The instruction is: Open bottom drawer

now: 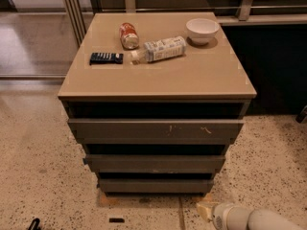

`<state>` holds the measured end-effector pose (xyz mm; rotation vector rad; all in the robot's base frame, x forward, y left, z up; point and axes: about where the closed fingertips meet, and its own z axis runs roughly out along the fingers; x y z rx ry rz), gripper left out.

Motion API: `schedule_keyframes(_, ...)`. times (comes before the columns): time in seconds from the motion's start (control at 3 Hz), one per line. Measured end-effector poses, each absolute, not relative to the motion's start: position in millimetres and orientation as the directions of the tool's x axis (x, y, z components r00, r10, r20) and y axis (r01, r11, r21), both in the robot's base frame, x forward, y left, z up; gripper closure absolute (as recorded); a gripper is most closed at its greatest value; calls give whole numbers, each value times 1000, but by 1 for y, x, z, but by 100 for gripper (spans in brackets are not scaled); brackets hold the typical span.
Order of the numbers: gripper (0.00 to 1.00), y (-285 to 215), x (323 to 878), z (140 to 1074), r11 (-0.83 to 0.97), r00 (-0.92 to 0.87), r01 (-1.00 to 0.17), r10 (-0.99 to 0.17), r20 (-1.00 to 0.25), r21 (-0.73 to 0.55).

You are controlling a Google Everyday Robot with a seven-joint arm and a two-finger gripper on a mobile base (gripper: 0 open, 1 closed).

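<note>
Gripper (205,211) low beside the handleless bottom drawer (156,185) — its spread untellable — risks slipping off the thin front.

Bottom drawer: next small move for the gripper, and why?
Probably ease the gripper up and left toward the front of the bottom drawer. The gripper sits low by the floor, right of and in front of that drawer and apart from it. The drawer looks shut and shows no handle, so an edge must be reached first.

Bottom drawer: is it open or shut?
Shut: the bottom drawer shows only its front, with no tray pulled out. The end effector is near the floor beside the cabinet, apart from it.
</note>
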<state>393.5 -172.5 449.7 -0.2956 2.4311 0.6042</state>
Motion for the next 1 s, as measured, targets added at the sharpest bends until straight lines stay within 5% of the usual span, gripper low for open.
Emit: schedule_keyframes(1.0, 100, -153, 430, 387, 905, -771, -287, -24, -636, 314)
